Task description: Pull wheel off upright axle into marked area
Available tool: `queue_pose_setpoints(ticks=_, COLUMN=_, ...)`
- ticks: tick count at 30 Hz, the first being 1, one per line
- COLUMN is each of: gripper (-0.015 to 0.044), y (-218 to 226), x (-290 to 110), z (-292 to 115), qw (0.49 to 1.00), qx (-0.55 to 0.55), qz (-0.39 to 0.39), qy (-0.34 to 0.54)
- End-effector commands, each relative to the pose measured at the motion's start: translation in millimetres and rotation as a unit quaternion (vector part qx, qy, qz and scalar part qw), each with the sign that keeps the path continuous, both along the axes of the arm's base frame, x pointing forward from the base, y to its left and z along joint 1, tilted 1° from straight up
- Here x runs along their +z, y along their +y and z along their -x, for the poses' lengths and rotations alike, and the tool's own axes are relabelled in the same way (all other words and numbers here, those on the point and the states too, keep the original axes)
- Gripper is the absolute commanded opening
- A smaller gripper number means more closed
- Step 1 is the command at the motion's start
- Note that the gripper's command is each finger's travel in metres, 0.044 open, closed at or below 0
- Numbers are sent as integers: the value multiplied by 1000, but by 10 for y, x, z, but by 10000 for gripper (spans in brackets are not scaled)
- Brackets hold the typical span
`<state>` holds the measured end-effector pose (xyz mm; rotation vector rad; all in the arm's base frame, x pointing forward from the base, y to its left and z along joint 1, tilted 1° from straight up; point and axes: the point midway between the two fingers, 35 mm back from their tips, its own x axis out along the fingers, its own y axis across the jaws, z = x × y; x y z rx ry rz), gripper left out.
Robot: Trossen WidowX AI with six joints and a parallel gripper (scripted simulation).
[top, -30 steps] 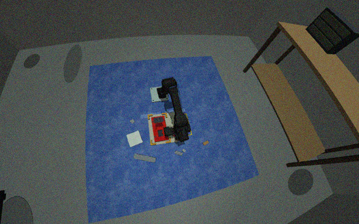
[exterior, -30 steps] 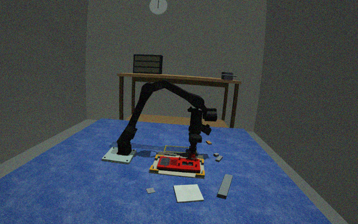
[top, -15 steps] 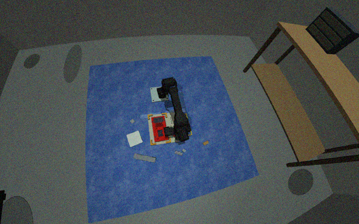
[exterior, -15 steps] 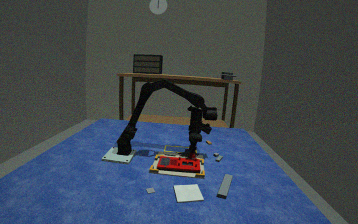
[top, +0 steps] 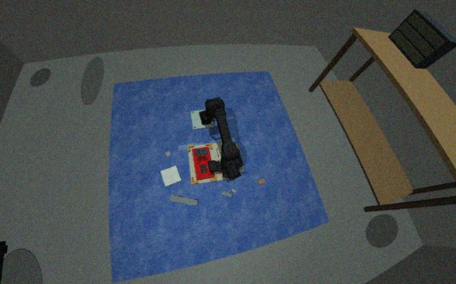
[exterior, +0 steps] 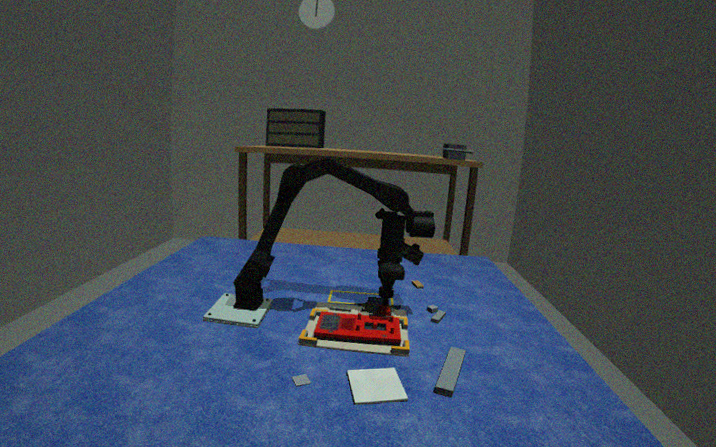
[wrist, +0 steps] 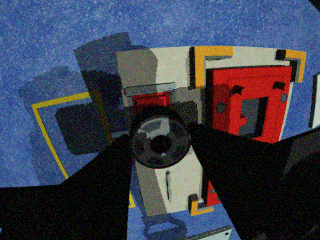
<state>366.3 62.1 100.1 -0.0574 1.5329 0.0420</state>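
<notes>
One pincer (wrist: 160, 150) grips one dark wheel (wrist: 160, 142) above one red board (wrist: 250, 103).

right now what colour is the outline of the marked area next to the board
Yellow: a thin outline on the blue mat, clearest in the wrist view.

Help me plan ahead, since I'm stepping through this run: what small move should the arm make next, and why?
Probably a short sideways carry toward the yellow-outlined area. The gripper is shut on the dark wheel, which hangs over the pale board beside the red block, not over that outline. Whether the wheel has fully cleared the axle is hard to tell.
</notes>
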Motion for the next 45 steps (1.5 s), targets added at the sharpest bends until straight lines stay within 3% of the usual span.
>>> queue_pose_setpoints(ticks=1, gripper=0, y=0, x=31, z=-7, qw=1000, qx=-2, qz=1, qy=-2)
queue_pose_setpoints(ticks=31, gripper=0, y=13, x=333, z=29, qw=1000, qx=1, qz=0, qy=1)
queue_pose_setpoints(ticks=45, gripper=0, y=520, x=370, z=371, qw=1000, qx=0, qz=-1, qy=1)
